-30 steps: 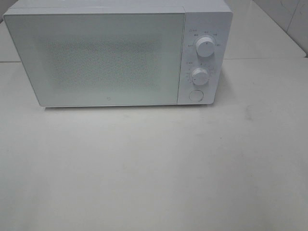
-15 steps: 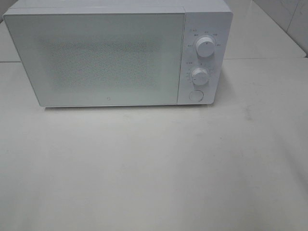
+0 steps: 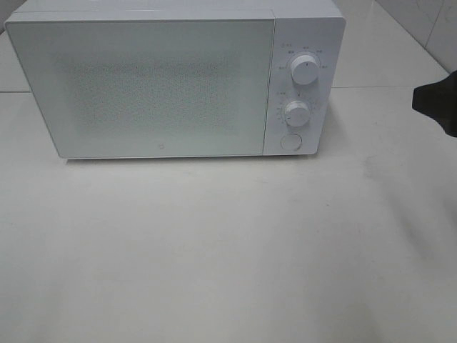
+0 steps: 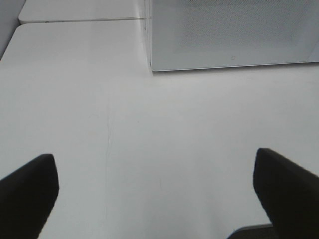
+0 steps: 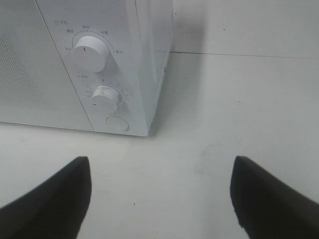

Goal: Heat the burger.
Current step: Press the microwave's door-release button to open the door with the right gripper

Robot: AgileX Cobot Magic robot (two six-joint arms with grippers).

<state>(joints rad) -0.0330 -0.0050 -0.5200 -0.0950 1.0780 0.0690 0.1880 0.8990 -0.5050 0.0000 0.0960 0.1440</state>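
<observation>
Your black left gripper (image 4: 154, 172) and black right gripper (image 5: 160, 174) gape empty; the white boxy microwave (image 3: 164, 78) sits shut, upper left.

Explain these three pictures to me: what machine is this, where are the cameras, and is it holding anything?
This is a robot with two arms, each ending in a pair of fingers. The wide picture comes from a camera mounted high: it shows a white microwave, door shut, with two knobs and a round button, standing on a pale table. The dark shape at its right edge is part of the right arm. The other two come from cameras on the wrists. One looks past the left fingers at the table and the microwave's corner; the other past the right fingers at the knobs. Both pairs stand wide apart with nothing between them. No burger shows anywhere.
</observation>
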